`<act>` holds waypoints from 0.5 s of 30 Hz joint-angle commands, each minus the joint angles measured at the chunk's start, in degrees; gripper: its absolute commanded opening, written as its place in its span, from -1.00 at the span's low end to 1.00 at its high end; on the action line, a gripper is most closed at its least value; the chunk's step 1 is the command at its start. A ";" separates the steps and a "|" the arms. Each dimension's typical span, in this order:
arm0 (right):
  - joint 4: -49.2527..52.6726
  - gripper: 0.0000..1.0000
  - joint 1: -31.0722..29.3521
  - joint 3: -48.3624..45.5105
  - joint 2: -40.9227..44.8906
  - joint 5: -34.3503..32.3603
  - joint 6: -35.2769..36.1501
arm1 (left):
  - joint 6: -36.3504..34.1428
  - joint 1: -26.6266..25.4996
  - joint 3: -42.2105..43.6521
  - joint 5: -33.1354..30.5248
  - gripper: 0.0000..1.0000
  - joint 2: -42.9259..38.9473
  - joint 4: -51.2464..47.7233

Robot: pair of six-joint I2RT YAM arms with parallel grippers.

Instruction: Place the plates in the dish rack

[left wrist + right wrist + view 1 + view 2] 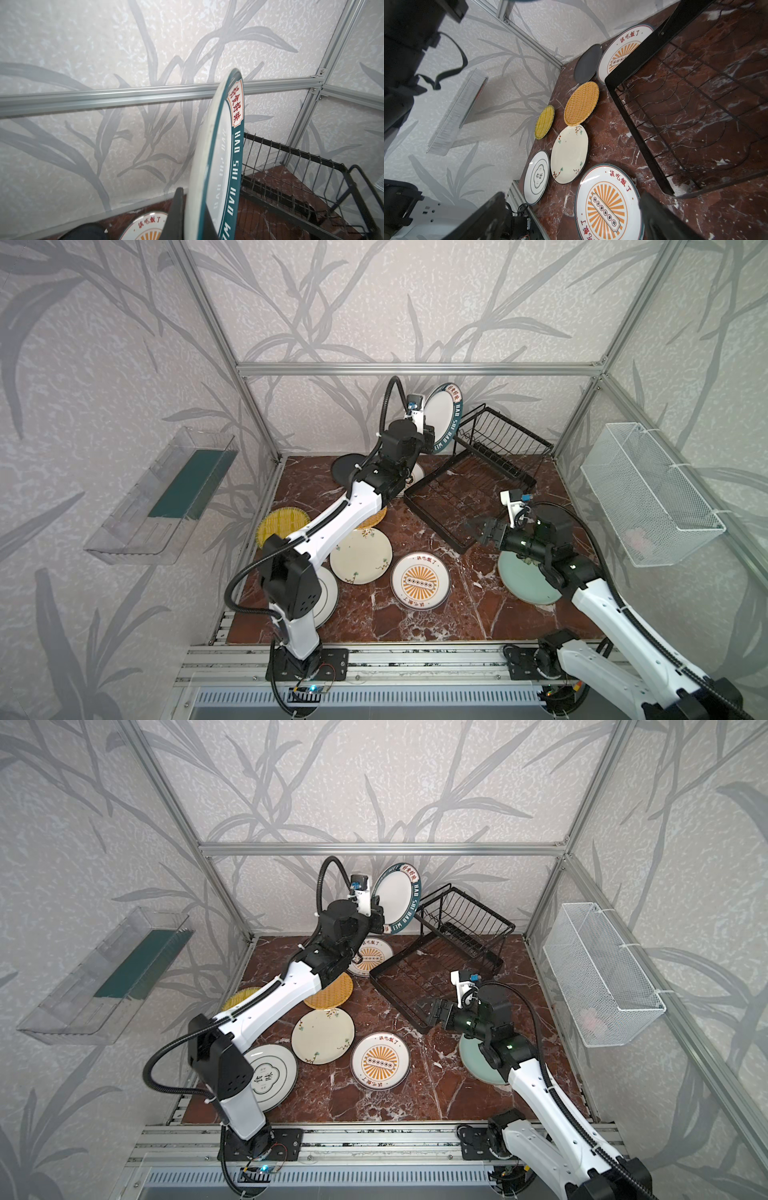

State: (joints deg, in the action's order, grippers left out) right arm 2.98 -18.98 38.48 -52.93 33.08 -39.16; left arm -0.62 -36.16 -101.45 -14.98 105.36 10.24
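Observation:
My left gripper [428, 435] [194, 207] is shut on the rim of a white plate with a teal lettered rim [442, 414] [218, 166]. It holds the plate upright, high at the back, just left of the dish rack's raised basket section [498, 435]. The black wire dish rack [457, 928] [633, 133] holds no plates. My right gripper [478, 526] [573, 199] hangs open and empty by the front corner of the rack's flat tray. Several plates lie flat on the table, among them sunburst [419, 580], cream floral [360, 556], orange woven [328, 992] and pale green [523, 576].
A white mesh basket [648, 493] hangs on the right wall and a clear plastic bin [162, 493] on the left wall. Aluminium frame posts and a back rail [124, 97] enclose the marble table [415, 626]. The left arm reaches over the black [345, 468] and yellow woven [282, 524] plates.

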 commanded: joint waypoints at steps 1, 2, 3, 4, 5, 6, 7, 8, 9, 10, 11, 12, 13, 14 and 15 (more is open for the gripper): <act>-4.55 0.98 -1.76 -1.62 -1.17 1.81 -0.21 | -8.48 -0.12 -6.01 -0.24 -1.00 3.12 14.76; -4.59 0.99 -2.36 -1.85 -1.59 1.69 -0.17 | -9.27 -0.09 -7.41 0.17 -1.00 4.39 16.25; -4.52 0.98 -3.05 -1.91 -1.97 1.64 0.00 | -10.10 -0.13 -8.92 0.89 -1.00 6.16 17.46; -4.27 0.99 -3.68 -1.98 -2.38 1.51 0.34 | -10.87 -0.07 -10.66 1.54 -1.00 8.00 18.60; -4.09 0.98 -4.25 -1.92 -2.68 1.32 0.40 | -11.55 -0.08 -12.22 1.94 -1.00 9.46 19.24; -4.03 0.98 -4.59 -2.05 -3.00 1.21 0.47 | -12.23 -0.10 -14.25 2.04 -1.00 11.32 19.29; -4.18 0.99 -4.86 -2.29 -3.26 1.35 0.37 | -12.51 0.02 -15.67 2.52 -1.00 12.74 19.39; -4.46 0.99 -5.07 -2.58 -3.45 1.45 0.16 | -12.72 0.03 -17.19 2.92 -1.00 14.10 19.95; -4.64 0.99 -5.18 -2.92 -3.50 1.38 -0.07 | -12.82 0.07 -18.53 3.35 -1.00 15.48 20.40; -4.89 0.98 -5.32 -3.18 -3.58 1.24 -0.20 | -12.99 0.12 -19.67 4.11 -1.00 16.49 20.48; -4.94 0.99 -5.36 -3.41 -3.59 1.09 -0.28 | -13.09 0.10 -20.95 4.98 -1.00 17.61 20.57; -5.06 0.98 -5.44 -3.57 -3.74 1.02 -0.31 | -12.87 0.13 -22.17 5.75 -1.00 18.69 20.55; -5.16 0.99 -5.51 -3.67 -3.84 1.02 -0.29 | -12.78 0.21 -23.40 6.31 -1.00 19.69 20.17; -5.18 0.99 -5.49 -3.67 -4.06 1.10 -0.22 | -12.67 0.26 -24.82 6.92 -1.00 20.81 19.39; -5.19 0.98 -5.46 -3.68 -4.20 1.19 -0.12 | -12.59 0.27 -25.89 7.15 -1.00 21.79 19.12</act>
State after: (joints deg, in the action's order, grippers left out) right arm -0.21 -24.14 35.31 -56.77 33.56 -39.35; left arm -11.53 -36.05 -123.04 -10.57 126.19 24.40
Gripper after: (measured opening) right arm 0.993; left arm 0.080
